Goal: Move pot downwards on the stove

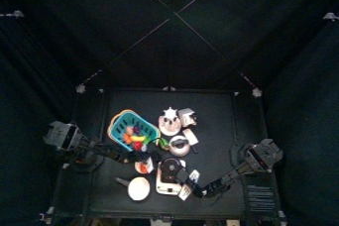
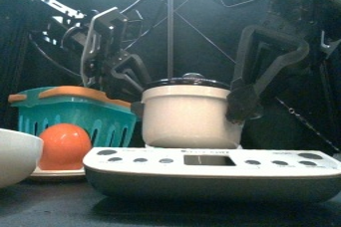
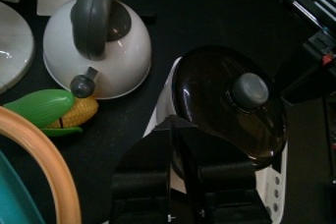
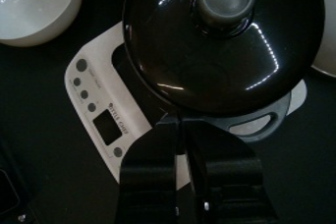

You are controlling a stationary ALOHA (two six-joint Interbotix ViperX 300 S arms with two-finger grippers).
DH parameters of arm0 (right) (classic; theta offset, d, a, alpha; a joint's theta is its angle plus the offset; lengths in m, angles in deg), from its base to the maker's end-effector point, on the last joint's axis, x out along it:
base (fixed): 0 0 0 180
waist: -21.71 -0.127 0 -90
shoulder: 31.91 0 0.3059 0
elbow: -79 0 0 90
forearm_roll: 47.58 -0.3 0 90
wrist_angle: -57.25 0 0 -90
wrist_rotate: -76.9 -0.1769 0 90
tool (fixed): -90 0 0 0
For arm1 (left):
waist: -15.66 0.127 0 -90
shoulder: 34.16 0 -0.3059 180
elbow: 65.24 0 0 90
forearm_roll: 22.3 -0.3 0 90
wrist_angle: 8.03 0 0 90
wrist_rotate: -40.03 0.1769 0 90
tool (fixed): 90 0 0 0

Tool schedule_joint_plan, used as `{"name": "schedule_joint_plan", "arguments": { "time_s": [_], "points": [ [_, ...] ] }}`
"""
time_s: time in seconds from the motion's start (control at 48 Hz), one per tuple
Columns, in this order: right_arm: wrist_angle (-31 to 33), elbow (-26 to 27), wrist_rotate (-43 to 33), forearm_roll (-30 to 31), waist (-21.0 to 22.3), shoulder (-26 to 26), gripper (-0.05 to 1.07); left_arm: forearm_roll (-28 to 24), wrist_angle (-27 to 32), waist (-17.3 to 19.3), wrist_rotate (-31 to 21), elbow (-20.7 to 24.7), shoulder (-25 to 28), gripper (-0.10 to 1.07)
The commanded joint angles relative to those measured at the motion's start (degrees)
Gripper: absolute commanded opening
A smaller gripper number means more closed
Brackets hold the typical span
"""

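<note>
The pot (image 2: 189, 112) sits on the stove (image 2: 206, 171), and the right gripper (image 4: 184, 135) pinches its side handle. The left gripper (image 3: 197, 164) is part shut at the pot's other side, near the rim. A hard pull could tip the pot or drag the stove. The kettle (image 3: 94, 46) and bowl (image 4: 37, 7) crowd the stove, so room is tight.

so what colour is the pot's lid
Glossy black, with a grey knob; the pot's lid shows best in the right wrist view.

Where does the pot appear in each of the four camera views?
Top view: the pot is low on the table, near the middle from left to right.
Front view: pot in the middle, on the stove.
Left wrist view: its black lid fills the right half.
Right wrist view: lid fills the upper part.
Shared landmark: the white stove under the pot.
</note>
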Motion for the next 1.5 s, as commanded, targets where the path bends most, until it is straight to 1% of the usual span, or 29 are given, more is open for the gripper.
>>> {"name": "schedule_joint_plan", "arguments": {
  "time_s": [0.0,0.167,0.354,0.729,0.938,1.229,1.312,1.396,1.479],
  "points": [
    [0.26,0.62,-0.09,0.18,0.26,2.64,0.27,-0.09,0.79,-0.79,-0.18,0.62,-0.70,0.45],
    [0.35,0.62,-0.09,0.18,0.26,2.64,0.27,0.00,2.72,-1.14,-0.18,0.62,-0.53,0.45],
    [0.35,0.62,-0.09,0.18,0.09,2.64,0.27,-0.18,3.60,-2.11,-0.18,0.62,-0.97,0.45],
    [0.26,0.62,-0.09,0.18,-0.18,2.99,0.27,-1.14,3.25,-2.37,-0.09,1.14,-1.93,0.45],
    [0.53,0.53,-0.09,0.18,-0.44,3.08,0.27,-1.93,3.60,-2.37,0.00,2.20,-2.29,0.45],
    [2.37,0.44,-0.09,-0.26,-0.70,3.08,0.27,-2.64,4.39,-2.64,0.00,2.11,-2.29,0.45],
    [2.72,0.44,0.00,-0.26,-0.70,3.08,0.27,-3.78,4.04,-2.55,0.18,1.85,-2.37,0.45],
    [2.72,0.44,-0.09,-0.26,-0.70,3.08,0.27,-6.42,3.96,-2.20,0.00,1.67,-2.55,0.45],
    [2.64,0.44,-0.09,-0.26,-0.88,3.08,0.27,-8.00,3.96,-2.20,0.00,1.58,-2.72,0.45]
  ]
}}
